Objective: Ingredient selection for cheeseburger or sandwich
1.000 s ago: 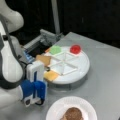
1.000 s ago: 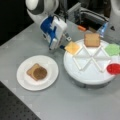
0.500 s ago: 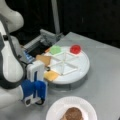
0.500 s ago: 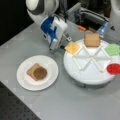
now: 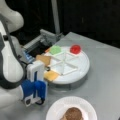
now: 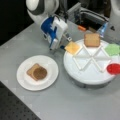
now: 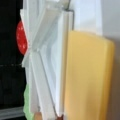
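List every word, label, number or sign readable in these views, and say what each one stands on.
None can be read. The round divided tray, the cheese square, the toast square, the green leaf piece, the red disc, the white plate and the blue-and-white gripper beside the cheese bear no print. The wrist view shows only plain cheese, tray dividers, the red disc and an edge of the green leaf piece.
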You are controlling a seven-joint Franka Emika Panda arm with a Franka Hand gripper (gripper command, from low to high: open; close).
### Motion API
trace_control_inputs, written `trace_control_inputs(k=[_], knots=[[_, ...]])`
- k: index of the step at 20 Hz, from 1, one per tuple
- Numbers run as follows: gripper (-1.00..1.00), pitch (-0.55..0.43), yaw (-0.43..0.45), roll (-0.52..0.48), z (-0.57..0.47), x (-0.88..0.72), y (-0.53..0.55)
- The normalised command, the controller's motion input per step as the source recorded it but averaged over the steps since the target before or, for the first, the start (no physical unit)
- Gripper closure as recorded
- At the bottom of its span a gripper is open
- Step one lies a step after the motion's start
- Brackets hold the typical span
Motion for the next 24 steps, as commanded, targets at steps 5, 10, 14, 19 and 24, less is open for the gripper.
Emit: trace_control_inputs(k=[5, 10, 14, 19, 24], knots=[[-1.0, -0.012, -0.095, 0.015, -0.02, -0.07, 0.08], [1.0, -0.02, -0.1, -0.012, -0.02, -0.06, 0.08], [1.0, -0.015, -0.113, -0.048, -0.02, -0.03, 0.09], [1.0, -0.014, -0.114, -0.068, -0.02, 0.01, 0.1], [1.0, -0.016, -0.095, -0.052, 0.0, 0.01, 0.07]])
